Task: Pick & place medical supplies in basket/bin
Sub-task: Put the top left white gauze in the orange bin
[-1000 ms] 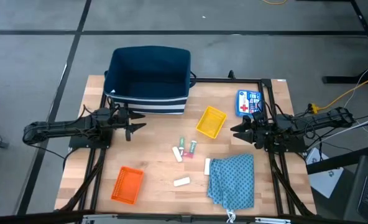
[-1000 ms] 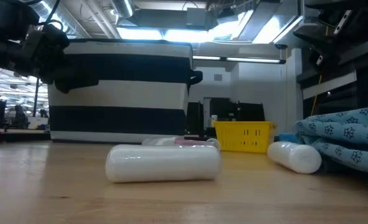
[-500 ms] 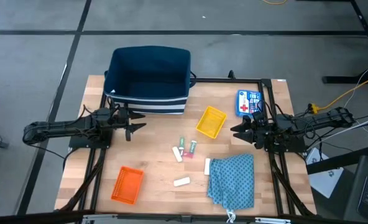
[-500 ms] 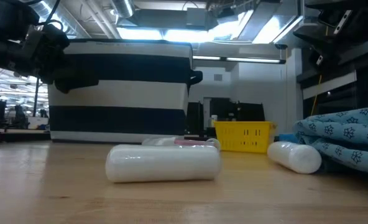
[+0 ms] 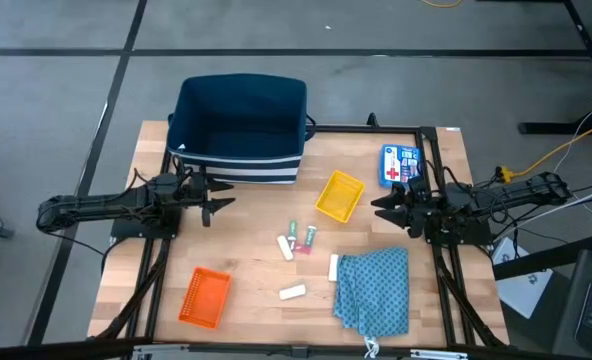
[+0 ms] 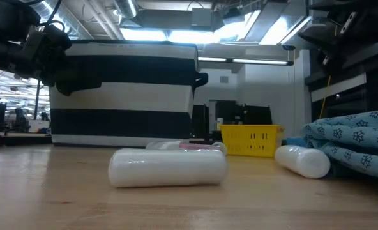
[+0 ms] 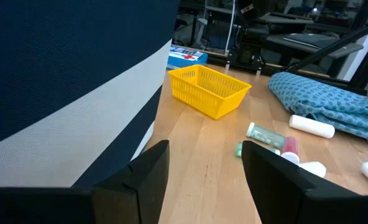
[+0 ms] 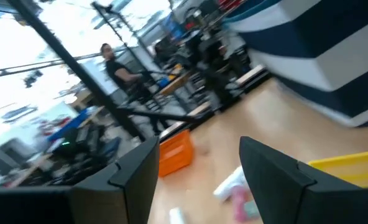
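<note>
the left tool (image 5: 216,195) hovers with its fingers apart and empty, just beside the striped navy bin (image 5: 241,125). the right tool (image 5: 384,207) waits opposite, fingers spread wide and empty, near the yellow basket (image 5: 339,195). between the 2 tools on the counter (image 5: 246,270) lie the small green and pink tubes (image 5: 301,236) and 3 white rolls (image 5: 292,292). the teal patterned cloth (image 5: 374,288) sits just below the right tool. an orange basket (image 5: 205,296) lies below the left tool.

Three white rolls (image 5: 292,292) and small green and pink tubes (image 5: 302,236) lie loose at centre frame. The teal patterned cloth (image 5: 373,287) lies crumpled lower right, just beside one roll
</note>
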Controlling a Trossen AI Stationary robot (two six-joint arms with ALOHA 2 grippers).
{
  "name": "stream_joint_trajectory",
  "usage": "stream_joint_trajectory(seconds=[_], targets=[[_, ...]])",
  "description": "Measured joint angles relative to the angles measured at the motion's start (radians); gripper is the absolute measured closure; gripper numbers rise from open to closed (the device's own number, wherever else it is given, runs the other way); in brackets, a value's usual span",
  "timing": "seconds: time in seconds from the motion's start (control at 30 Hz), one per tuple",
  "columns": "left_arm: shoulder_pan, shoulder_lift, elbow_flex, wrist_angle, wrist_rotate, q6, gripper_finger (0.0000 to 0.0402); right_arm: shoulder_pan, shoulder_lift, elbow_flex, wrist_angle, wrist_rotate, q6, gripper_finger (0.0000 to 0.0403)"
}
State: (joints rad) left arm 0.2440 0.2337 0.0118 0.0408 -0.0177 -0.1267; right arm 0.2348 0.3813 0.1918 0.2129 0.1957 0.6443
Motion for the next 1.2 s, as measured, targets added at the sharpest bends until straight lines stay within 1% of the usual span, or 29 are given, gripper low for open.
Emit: stream_joint_trajectory(seconds=[0.1, 0.27, 0.33, 0.4, 0.47, 0.6, 0.7, 0.8, 0.9, 1.0, 1.13, 1.2], targets=[[0.0, 0.0, 0.0, 0.0, 0.0, 0.0, 0.0203, 0.0, 0.0, 0.0, 0.0, 0.037, -0.008, 0.0179], [0.0, 0.0, 0.0, 0.0, 0.0, 0.0, 0.0203, 0.0, 0.0, 0.0, 0.001, 0.085, 0.056, 0.0179], [0.0, 0.0, 0.0, 0.0, 0.0, 0.0, 0.0203, -0.002, 0.0, 0.0, 0.01, 0.087, 0.056, 0.0179], [0.0, 0.0, 0.0, 0.0, 0.0, 0.0, 0.0203, -0.002, 0.0, 0.0, 0.021, 0.12, 0.062, 0.0179], [0.0, 0.0, 0.0, 0.0, 0.0, 0.0, 0.0203, -0.002, 0.0, 0.0, 0.028, 0.183, 0.127, 0.0179], [0.0, 0.0, 0.0, 0.0, 0.0, 0.0, 0.0203, -0.002, 0.0, 0.0, 0.035, 0.353, 0.286, 0.0179], [0.0, 0.0, 0.0, 0.0, 0.0, 0.0, 0.0203, -0.002, 0.0, 0.0, 0.035, 0.456, 0.314, 0.0179], [0.0, 0.0, 0.0, 0.006, -0.001, 0.0, 0.0203, -0.002, 0.0, 0.0, 0.035, 0.515, 0.328, 0.0179], [0.0, 0.0, 0.0, 0.045, -0.016, -0.012, 0.0203, -0.002, 0.0, 0.0, 0.035, 0.554, 0.391, 0.0179], [0.0, 0.0, 0.0, 0.115, -0.038, -0.065, 0.0203, -0.002, 0.0, 0.0, 0.035, 0.564, 0.449, 0.0179], [0.0, 0.0, 0.0, 0.269, -0.095, -0.096, 0.0203, -0.002, 0.0, 0.0, 0.035, 0.575, 0.487, 0.0179], [0.0, 0.0, 0.0, 0.354, -0.104, -0.097, 0.0203, -0.002, 0.0, 0.0, 0.035, 0.592, 0.507, 0.0179]])
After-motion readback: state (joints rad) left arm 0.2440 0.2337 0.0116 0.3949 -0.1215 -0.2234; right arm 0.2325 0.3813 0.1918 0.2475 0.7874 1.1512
